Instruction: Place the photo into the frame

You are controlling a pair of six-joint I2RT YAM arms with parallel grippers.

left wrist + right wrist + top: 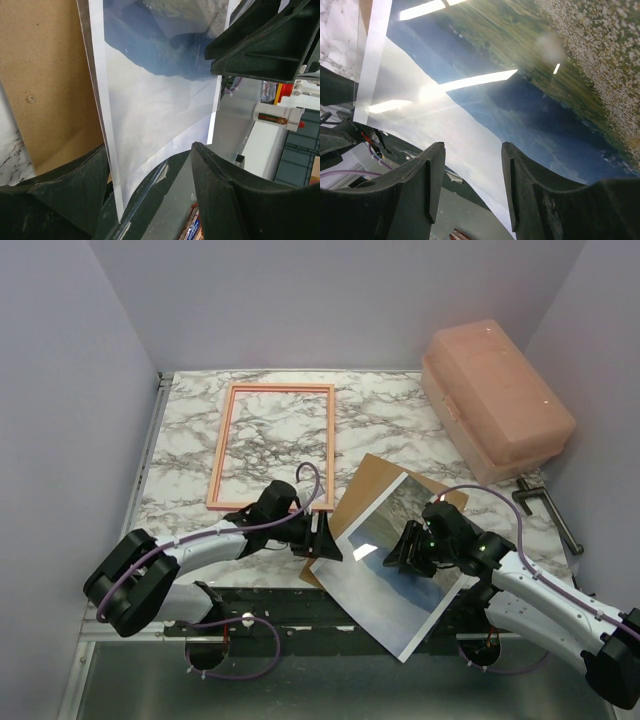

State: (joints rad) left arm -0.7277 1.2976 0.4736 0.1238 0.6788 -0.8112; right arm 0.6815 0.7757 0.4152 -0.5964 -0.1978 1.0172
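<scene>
The photo (400, 570) lies picture side up at the table's near edge, partly on the brown backing board (368, 485) and overhanging the edge. The frame (280, 388) lies flat at the back left, orange-tan side up, empty. My left gripper (322, 540) is open at the photo's left corner; in the left wrist view (150, 149) the photo's edge (160, 100) stands between the jaws, close to the left finger. My right gripper (400, 552) is open just over the photo's middle; in the right wrist view (472, 147) the photo (520, 100) lies under its fingers.
A large pink lidded box (495, 395) stands at the back right. A black clamp (545, 505) grips the table's right edge. The backing board (45, 75) lies left of the photo on the marble table (190, 430). Walls close in on three sides.
</scene>
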